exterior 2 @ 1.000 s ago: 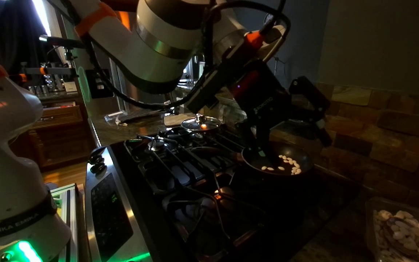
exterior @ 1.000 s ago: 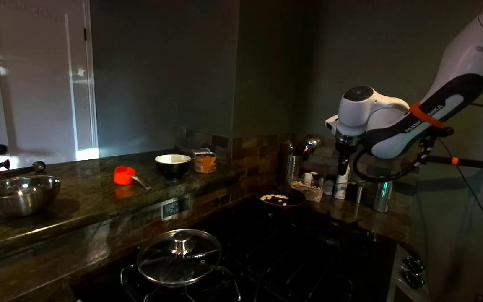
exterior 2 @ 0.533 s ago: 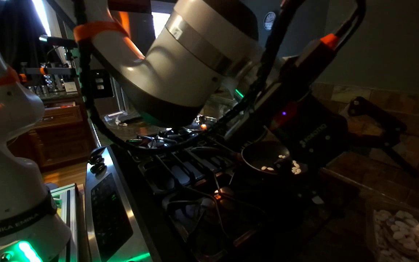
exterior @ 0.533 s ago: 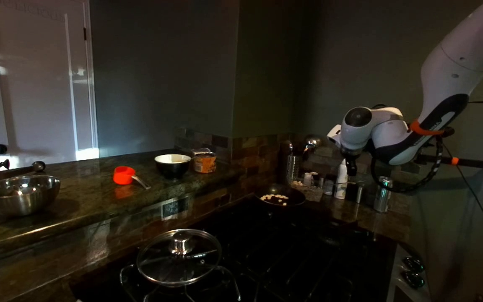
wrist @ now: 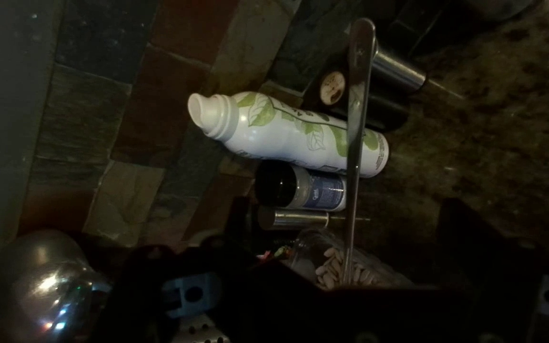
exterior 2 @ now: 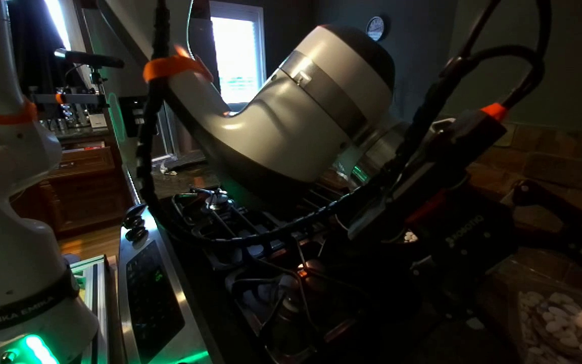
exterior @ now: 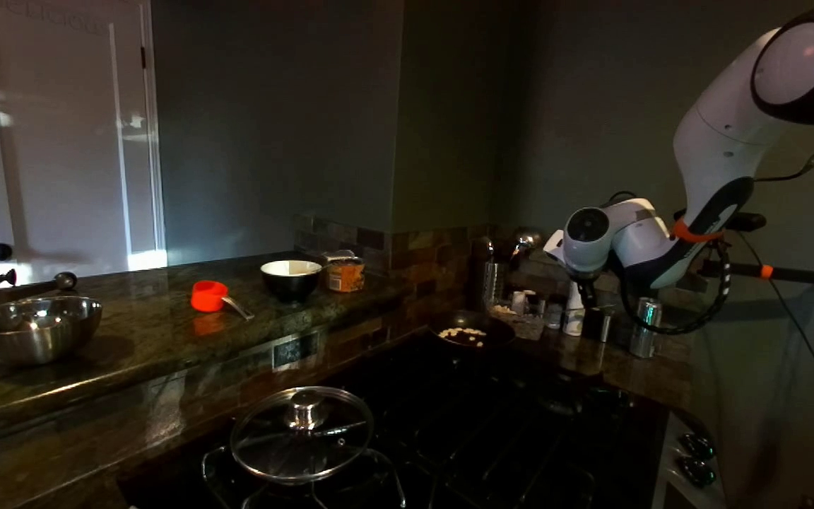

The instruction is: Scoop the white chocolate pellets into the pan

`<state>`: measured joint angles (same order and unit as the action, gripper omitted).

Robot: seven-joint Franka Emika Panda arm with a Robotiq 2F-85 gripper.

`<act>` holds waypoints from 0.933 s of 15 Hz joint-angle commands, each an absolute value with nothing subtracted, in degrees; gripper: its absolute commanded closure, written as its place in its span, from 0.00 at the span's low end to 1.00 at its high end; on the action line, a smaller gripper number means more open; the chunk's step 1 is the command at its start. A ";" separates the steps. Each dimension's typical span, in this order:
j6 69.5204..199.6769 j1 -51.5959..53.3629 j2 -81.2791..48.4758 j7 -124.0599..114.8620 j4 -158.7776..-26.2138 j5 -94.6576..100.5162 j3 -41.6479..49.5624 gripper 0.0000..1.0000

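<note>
I hold the end effector wide near the pellets, presumably to take the metal handle for scooping.

Pellets in pan too small to count in an exterior view, pan mostly hidden behind wrist housing in an exterior view, lower ends of clear box and metal handle hidden in wrist view, fingers partly lost in shadow
</note>
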<state>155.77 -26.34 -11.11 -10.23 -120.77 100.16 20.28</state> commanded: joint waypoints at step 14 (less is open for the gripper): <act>153.01 -29.20 -28.39 -52.78 -108.65 133.42 18.16 0.06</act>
